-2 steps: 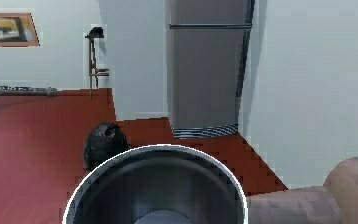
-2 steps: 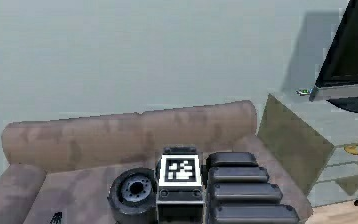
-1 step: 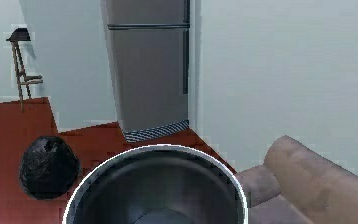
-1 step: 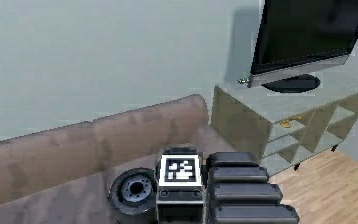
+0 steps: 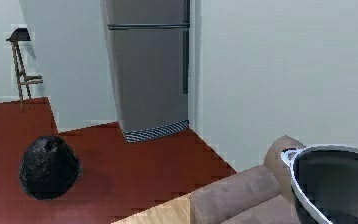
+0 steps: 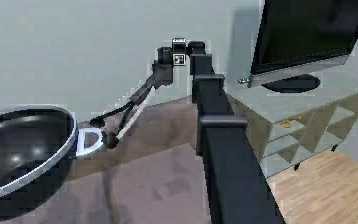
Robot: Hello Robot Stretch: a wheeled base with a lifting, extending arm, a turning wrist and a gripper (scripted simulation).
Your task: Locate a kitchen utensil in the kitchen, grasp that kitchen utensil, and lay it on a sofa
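Observation:
A black pan with a silvery rim [image 6: 27, 150] hangs at the far end of my gripper [image 6: 109, 138], its handle at the fingers, clear of the brown sofa [image 6: 157, 175] beneath it. The gripper holds the pan. The dark arm [image 6: 222, 130] rises from the bottom edge, with two white marker squares at its top. In the forward view, the pan [image 5: 337, 185] sits at the bottom right corner, above the brown sofa's arm [image 5: 242, 190].
A grey fridge [image 5: 147, 65] stands against the far wall. A black bag [image 5: 49, 165] lies on the red-brown floor, and a wooden stool [image 5: 22, 60] stands far left. A television [image 6: 307, 40] sits on a pale shelved cabinet [image 6: 307, 125] beside the sofa.

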